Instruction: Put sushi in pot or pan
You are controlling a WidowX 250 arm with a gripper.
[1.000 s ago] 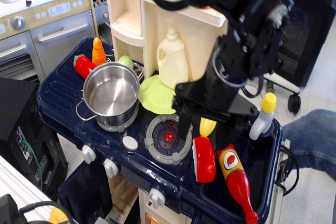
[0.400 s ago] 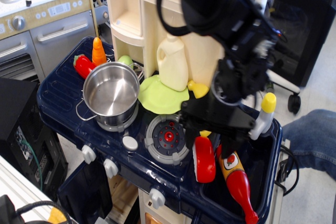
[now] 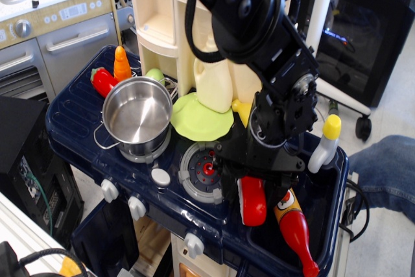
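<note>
The sushi [image 3: 253, 203], a glossy red oblong toy with a white edge, lies on the dark blue toy counter at the sink's left rim, right of the round burner [image 3: 202, 170]. My gripper [image 3: 254, 185] hangs straight over it, jaws spread, with one finger on each side of the sushi's upper end. I cannot tell whether the fingers touch it. The shiny steel pot [image 3: 137, 116] with wire loop handles stands empty at the counter's left, well apart from the gripper.
A red ketchup bottle [image 3: 296, 226] lies right beside the sushi in the sink. A light-green plate [image 3: 201, 120] and a cream jug [image 3: 213, 76] sit behind the burner. A red pepper [image 3: 102, 81] and a carrot [image 3: 121, 63] stand behind the pot. A white bottle with a yellow cap [image 3: 324, 144] stands at the right.
The arm has come down and toward the front, bringing the gripper from above the counter to around the sushi's top. The sushi and the pot have not moved.
</note>
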